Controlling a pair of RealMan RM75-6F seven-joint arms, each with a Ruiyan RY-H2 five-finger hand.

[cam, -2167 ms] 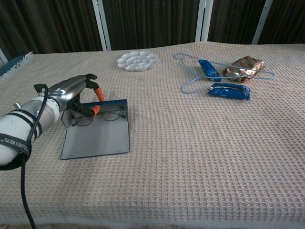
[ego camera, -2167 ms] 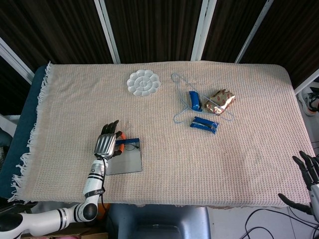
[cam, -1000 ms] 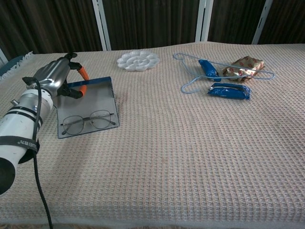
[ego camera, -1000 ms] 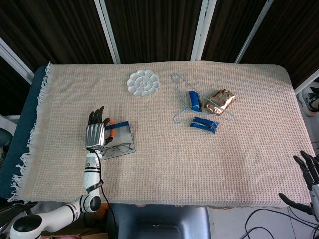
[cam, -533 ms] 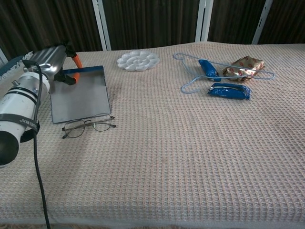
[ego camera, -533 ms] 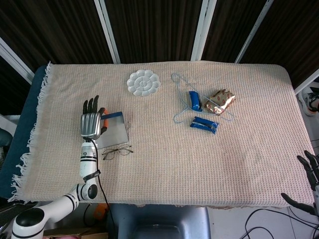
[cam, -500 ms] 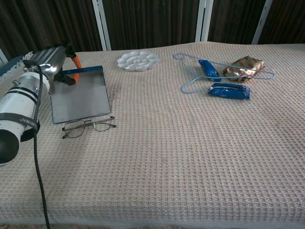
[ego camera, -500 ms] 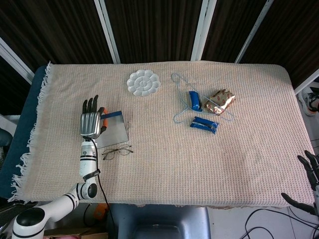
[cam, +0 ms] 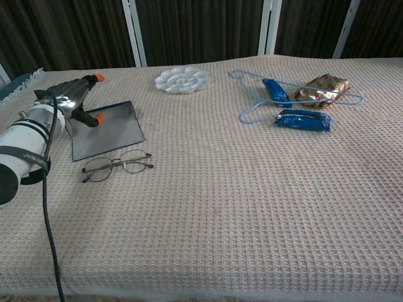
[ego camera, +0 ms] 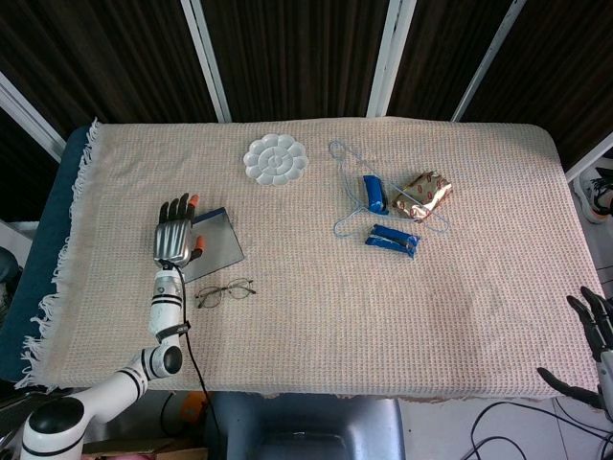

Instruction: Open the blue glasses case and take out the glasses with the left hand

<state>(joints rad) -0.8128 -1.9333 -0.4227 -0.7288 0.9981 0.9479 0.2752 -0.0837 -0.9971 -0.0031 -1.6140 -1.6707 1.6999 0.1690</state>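
Observation:
The blue glasses case (ego camera: 216,251) (cam: 106,128) lies flat on the cloth at the left. My left hand (ego camera: 175,240) (cam: 70,100) is at its left edge, with the orange-tipped thumb (cam: 95,118) on the case and the hand open. The thin-framed glasses (ego camera: 225,292) (cam: 117,165) lie on the cloth just in front of the case, apart from it and from the hand. My right hand (ego camera: 591,337) hangs off the table's near right corner with its fingers spread and nothing in it.
A white palette (ego camera: 276,159) (cam: 182,80) sits at the back. A blue wire hanger (cam: 252,112), two blue packets (cam: 303,119) and a gold wrapper (cam: 321,87) lie at the back right. The tablecloth (cam: 252,207) covers the table.
My left hand has carried the case back and to the left and let go of it. The glasses slid out of the case onto the cloth and now lie in front of it.

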